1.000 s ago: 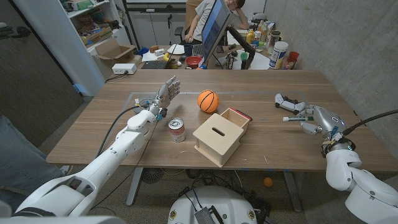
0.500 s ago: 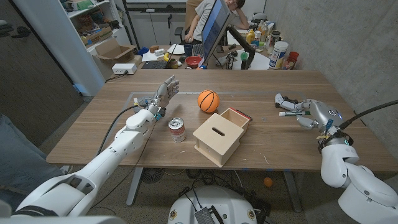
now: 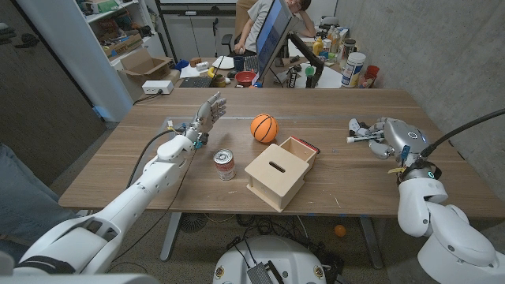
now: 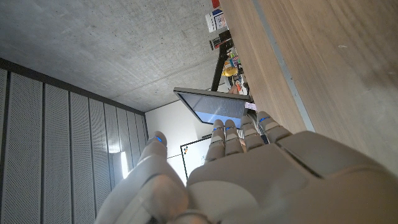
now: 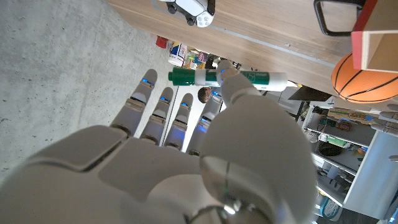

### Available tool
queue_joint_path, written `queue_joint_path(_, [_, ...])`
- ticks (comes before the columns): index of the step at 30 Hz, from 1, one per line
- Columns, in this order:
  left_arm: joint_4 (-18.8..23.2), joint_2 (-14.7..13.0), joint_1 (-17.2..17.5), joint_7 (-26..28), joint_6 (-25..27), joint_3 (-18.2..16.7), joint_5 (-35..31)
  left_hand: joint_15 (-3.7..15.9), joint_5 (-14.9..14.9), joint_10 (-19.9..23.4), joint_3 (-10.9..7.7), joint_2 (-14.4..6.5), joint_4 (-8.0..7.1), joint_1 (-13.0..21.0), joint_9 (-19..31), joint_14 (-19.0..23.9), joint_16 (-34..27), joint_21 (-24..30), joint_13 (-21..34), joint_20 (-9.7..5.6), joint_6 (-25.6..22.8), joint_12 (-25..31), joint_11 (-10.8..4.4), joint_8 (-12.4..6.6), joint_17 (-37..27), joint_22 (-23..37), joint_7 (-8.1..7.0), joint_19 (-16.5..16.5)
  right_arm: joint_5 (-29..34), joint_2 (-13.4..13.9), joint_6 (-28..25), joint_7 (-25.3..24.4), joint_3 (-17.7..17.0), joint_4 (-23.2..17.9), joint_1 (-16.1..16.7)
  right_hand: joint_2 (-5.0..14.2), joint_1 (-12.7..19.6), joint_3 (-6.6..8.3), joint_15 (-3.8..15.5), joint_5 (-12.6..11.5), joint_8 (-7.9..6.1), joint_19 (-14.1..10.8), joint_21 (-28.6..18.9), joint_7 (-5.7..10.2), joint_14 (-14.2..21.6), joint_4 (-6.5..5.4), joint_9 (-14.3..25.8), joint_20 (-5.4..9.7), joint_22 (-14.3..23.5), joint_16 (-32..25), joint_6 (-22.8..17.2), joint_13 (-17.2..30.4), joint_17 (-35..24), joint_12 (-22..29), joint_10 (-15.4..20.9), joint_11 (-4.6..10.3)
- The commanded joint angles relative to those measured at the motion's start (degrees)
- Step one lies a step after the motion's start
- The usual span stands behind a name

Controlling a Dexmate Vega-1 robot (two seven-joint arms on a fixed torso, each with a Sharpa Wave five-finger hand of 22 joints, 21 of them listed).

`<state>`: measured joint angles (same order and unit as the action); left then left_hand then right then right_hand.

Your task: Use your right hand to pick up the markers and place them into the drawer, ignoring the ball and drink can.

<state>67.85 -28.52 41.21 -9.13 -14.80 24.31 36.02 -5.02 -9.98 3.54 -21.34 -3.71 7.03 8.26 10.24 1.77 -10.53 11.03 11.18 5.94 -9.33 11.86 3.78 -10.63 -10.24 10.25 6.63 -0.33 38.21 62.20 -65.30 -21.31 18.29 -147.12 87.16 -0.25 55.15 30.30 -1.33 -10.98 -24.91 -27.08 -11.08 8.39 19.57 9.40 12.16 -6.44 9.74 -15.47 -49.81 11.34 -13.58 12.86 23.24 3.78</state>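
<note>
The place reads as a robotics lab or workshop set inside an office: bare concrete walls (image 3: 410, 39) and a dark perforated panel wall (image 4: 56, 124) enclose a wooden surface (image 3: 316, 102). Beyond the far edge of that surface from the left robot hand (image 3: 207, 117) stand metal shelves (image 3: 110, 20) loaded with boxes and parts, an open cardboard box (image 3: 146, 65) and a white device (image 3: 158, 87). Past the right robot hand (image 3: 387, 134) sits a cluttered desk with a monitor (image 3: 272, 35), bottles and cans (image 3: 339, 55), and a person (image 3: 264, 12) seated at it.
</note>
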Motion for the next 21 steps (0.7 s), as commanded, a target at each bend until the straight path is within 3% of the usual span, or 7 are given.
queue_joint_path(1, [-2.3,-0.1,-1.3,-2.5,-1.2,-0.4,0.8,-0.2,-0.3,0.0,-0.41,0.1,0.2,0.2,0.1,-0.1,-0.3,0.4,0.2,0.35,-0.4,0.2,-0.03,-0.29,-0.3,0.2,0.18,-0.2,15.2,5.0,-11.8,7.6,21.5,-2.4,-15.4,-0.31,0.2,0.51,-0.24,0.0,-2.19,0.0,-0.1,-2.04,0.6,-0.08,2.2,0.19,0.1,-0.1,-10.9,0.1,-0.1,-0.1,0.7,0.07])
queue_joint_path(4, [-3.7,0.4,-1.7,-3.4,-2.1,-0.6,1.1,-0.18,-0.3,0.0,-0.42,0.1,0.2,0.2,0.1,-0.1,-0.3,0.4,0.2,0.38,-0.4,0.2,-0.09,-0.28,-0.3,0.2,0.19,-0.2,23.8,4.7,-12.9,13.5,27.6,-0.9,-19.7,-0.31,0.2,0.58,-0.26,0.1,-2.26,0.0,-0.1,-2.02,0.7,-0.09,2.2,0.21,0.1,-0.1,-11.0,0.1,-0.1,-0.1,0.7,0.09])
queue_joint_path(7, [-4.7,0.6,-2.2,-4.3,-2.5,-0.6,1.3,-0.2,-0.3,0.1,-0.43,0.1,0.21,0.2,0.1,-0.1,-0.3,0.4,0.2,0.33,-0.4,0.3,-0.06,-0.26,-0.3,0.2,0.22,-0.2,30.0,3.2,-12.2,18.1,29.3,0.6,-20.8,-0.35,0.2,0.64,-0.22,0.1,-2.3,0.0,-0.1,-1.97,0.8,-0.1,2.1,0.4,0.1,-0.1,-11.1,0.1,-0.1,-0.1,0.9,0.03])
queue_joint_path(15, [-6.8,0.9,-3.5,-6.1,-3.2,-0.7,1.6,-0.22,-0.3,0.0,-0.44,0.1,0.21,0.2,0.1,-0.1,-0.3,0.4,0.2,0.37,-0.4,0.2,-0.13,-0.28,-0.3,0.2,0.16,-0.2,39.7,-2.5,-5.9,25.1,25.4,3.0,-17.2,-0.46,0.1,0.81,-0.17,0.2,-2.46,0.1,0.0,-1.93,1.1,-0.1,2.2,0.62,0.1,-0.1,-11.1,0.1,-0.2,-0.2,1.1,0.07])
queue_joint_path(21, [-7.5,1.1,-3.9,-6.6,-3.3,-0.7,1.6,-0.19,-0.3,0.1,-0.46,0.1,0.22,0.2,0.1,-0.1,-0.3,0.4,0.2,0.38,-0.4,0.3,0.03,-0.27,-0.3,0.2,0.18,-0.2,41.7,-8.1,0.2,25.5,20.2,4.6,-13.6,-0.49,0.1,0.92,-0.18,0.2,-2.5,0.2,0.0,-1.9,1.2,-0.15,2.2,0.83,0.1,-0.1,-11.0,0.1,-0.2,-0.2,1.2,0.13])
